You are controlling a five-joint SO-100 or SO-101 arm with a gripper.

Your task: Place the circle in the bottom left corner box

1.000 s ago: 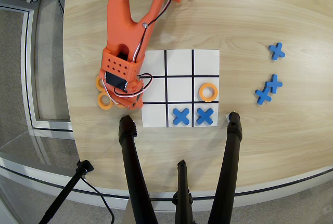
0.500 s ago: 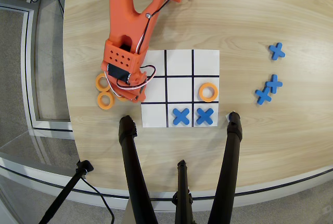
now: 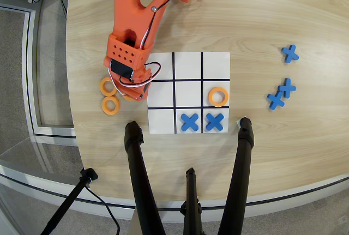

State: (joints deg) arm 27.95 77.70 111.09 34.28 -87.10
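Beside the board's left edge, pincer over orange rings, grip unclear, corner box bare.

Overhead: my arm comes in from the top edge and runs down-frame, orange links with wires along the side. The wrist block with the black servo sits at the low end, pitched down. The gripper is tucked under the wrist. I can't see the fingertips, so I can't tell how the jaws stand.
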